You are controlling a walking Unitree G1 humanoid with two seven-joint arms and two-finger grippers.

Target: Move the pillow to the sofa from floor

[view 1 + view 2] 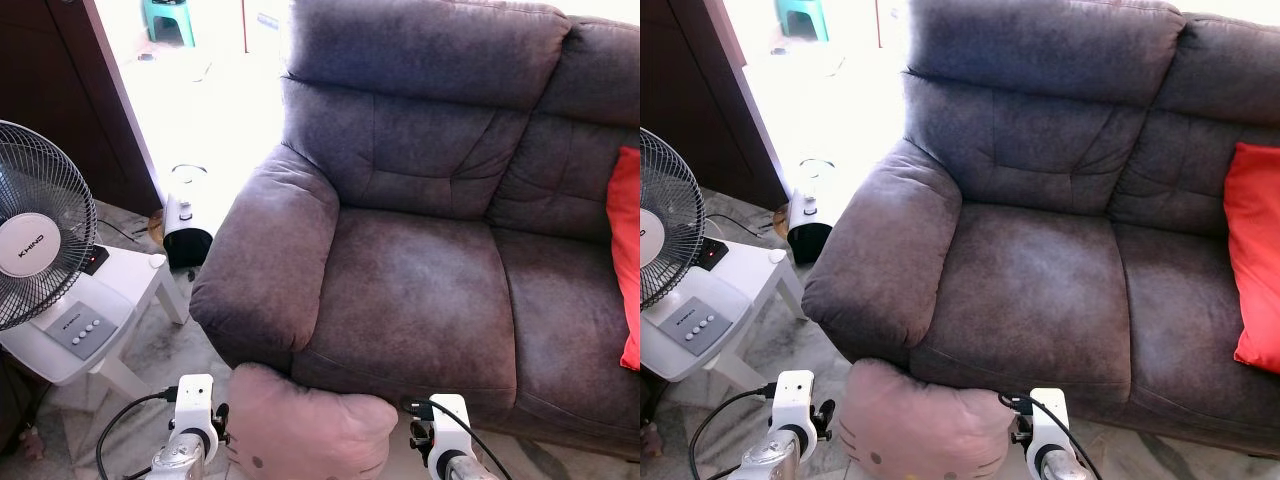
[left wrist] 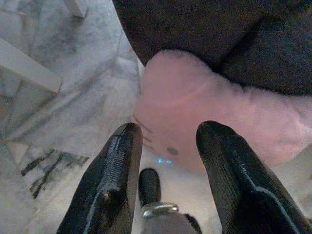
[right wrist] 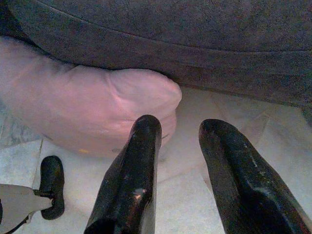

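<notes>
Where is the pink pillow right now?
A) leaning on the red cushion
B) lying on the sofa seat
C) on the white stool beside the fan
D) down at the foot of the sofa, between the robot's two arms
D: the pink pillow sits low against the sofa front, with the left gripper and right gripper open on either side of it.

"KHIND" stands on the fan [image 1: 38, 240] hub and base.

We see the sofa [image 1: 420, 280] seat lying bare ahead, the red cushion [image 1: 1255, 260] far right; its armrest [image 1: 265, 270] overhangs the pink pillow [image 1: 925, 420], the fan [image 1: 35, 240] crowding our left.
</notes>
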